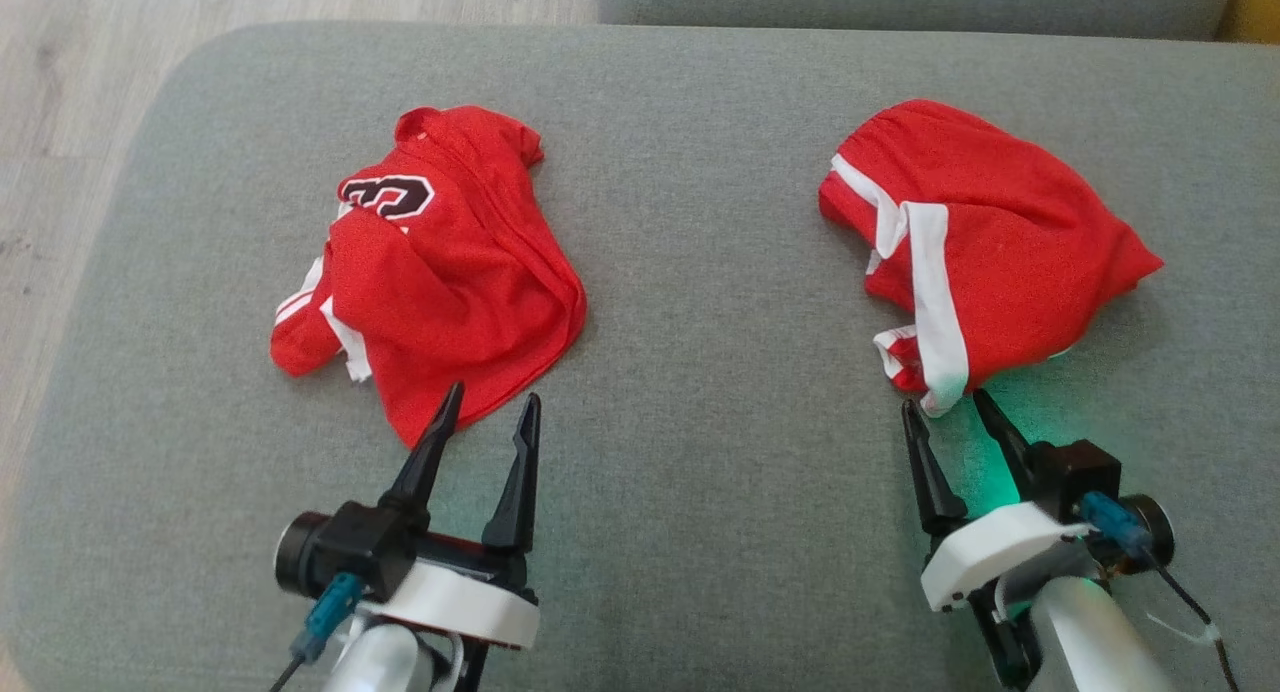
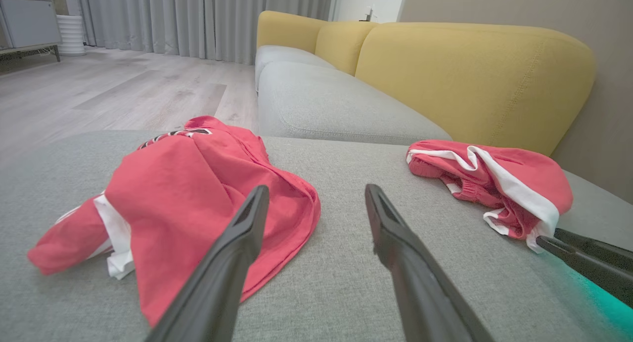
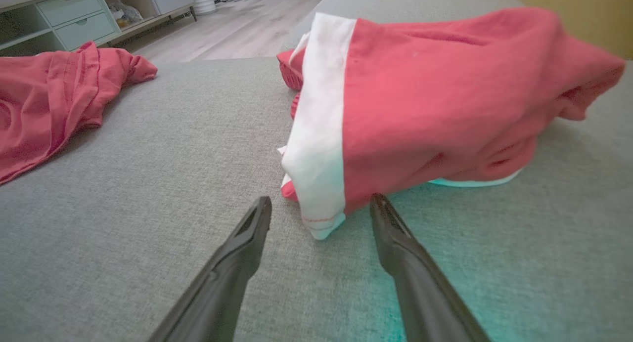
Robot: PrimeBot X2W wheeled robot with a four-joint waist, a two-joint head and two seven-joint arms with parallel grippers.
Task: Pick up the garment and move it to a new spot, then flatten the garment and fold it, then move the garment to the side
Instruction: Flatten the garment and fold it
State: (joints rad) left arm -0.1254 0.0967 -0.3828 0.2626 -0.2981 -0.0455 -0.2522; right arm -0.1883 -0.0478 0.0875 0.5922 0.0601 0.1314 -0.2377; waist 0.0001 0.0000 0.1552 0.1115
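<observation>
Two crumpled red garments lie on a grey cushion (image 1: 700,272). A red jersey (image 1: 440,272) with a dark number and white trim sits at the left, also seen as the jersey (image 2: 188,198) in the left wrist view and the jersey (image 3: 44,105) in the right wrist view. Red shorts (image 1: 980,242) with a white stripe lie at the right, the shorts (image 2: 494,184) and shorts (image 3: 435,100) in the wrist views. My left gripper (image 1: 492,404) is open at the jersey's near hem. My right gripper (image 1: 945,400) is open, its tips on either side of the shorts' white corner.
The cushion's rounded left edge drops to a pale wooden floor (image 1: 60,172). A yellow sofa back (image 2: 470,70) and a second grey seat (image 2: 321,100) stand beyond. Low cabinets (image 3: 59,16) and grey curtains (image 2: 198,16) are farther off. Bare cushion separates the two garments.
</observation>
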